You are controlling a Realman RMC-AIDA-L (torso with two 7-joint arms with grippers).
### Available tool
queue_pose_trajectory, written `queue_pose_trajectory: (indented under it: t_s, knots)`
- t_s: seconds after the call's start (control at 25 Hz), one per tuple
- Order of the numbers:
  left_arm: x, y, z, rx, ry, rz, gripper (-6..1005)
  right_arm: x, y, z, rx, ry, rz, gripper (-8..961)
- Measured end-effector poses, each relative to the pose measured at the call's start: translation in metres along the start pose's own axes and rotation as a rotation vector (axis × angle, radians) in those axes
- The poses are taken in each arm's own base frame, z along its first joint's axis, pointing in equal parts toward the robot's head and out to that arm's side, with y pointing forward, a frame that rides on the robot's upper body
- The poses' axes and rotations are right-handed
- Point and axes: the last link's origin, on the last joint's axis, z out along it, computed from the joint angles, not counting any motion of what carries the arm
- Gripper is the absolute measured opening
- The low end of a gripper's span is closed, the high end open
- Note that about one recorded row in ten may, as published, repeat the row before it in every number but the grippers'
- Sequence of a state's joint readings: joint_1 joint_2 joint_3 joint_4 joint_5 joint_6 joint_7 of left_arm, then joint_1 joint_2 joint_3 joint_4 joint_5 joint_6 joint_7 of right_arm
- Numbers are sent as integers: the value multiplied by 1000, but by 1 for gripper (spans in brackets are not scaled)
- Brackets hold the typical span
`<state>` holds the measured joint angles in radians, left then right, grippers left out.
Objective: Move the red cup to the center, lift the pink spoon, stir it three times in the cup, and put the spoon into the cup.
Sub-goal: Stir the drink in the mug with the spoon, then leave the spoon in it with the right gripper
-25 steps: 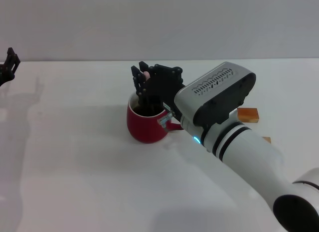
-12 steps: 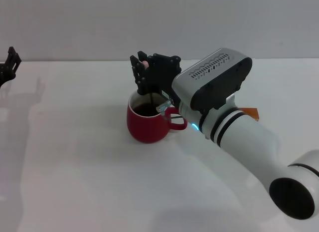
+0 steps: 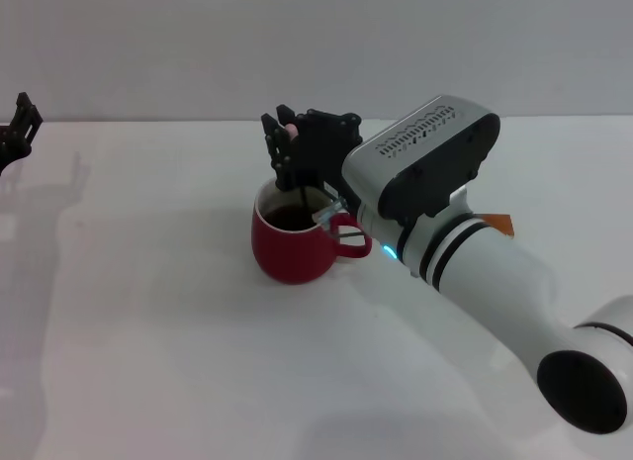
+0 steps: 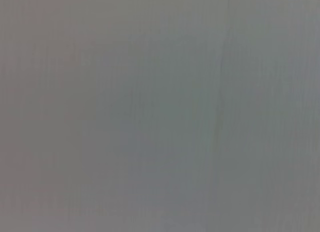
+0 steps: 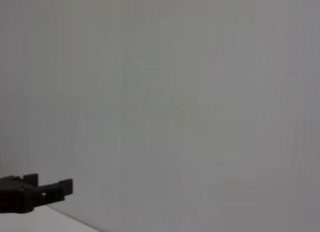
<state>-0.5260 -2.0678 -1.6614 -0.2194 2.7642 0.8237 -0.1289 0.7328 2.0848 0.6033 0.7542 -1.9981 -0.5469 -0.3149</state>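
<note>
1. The right pincer [image 3: 289, 143] is hanging directly above the mouth of the red cup [image 3: 289, 244], clamped on the pink handle of the pink spoon [image 3: 294, 155]. The spoon's long axis is running almost straight down from the pincer into the dark liquid; its metal bowl is hidden below the surface.
2. The red cup is standing upright near the middle of the tabletop [image 3: 148, 331], with its loop handle pointing toward the robot's right, just under the right wrist housing.
3. The right arm is by far the nearer one. The left pincer [image 3: 18, 124] is sitting parked at the far left edge of the tabletop, well apart from the cup; its fingers are apart. It is also showing in the right wrist view [image 5: 35, 192].
4. Judging by this, the stirring is under way, and a straight release would drop the spoon inside the rim.
5. Compared with a second ago, the pincer has shifted slightly at about the same height above the rim, exposing the liquid, and the arm is covering more of a wooden block [image 3: 499, 223].
</note>
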Motion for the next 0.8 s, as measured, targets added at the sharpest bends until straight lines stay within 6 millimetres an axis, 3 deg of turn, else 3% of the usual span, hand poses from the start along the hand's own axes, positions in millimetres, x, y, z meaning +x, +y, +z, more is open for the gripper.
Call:
queue_pose_trajectory:
  t_s: [0.32,0.8]
  knots:
    - [0,0,0,1,1,-1,829,-4,13,0,-41,-6,0,133]
    - [0,1,0,-3,2,1,829,-12,4,14,-33,-5,-42,134]
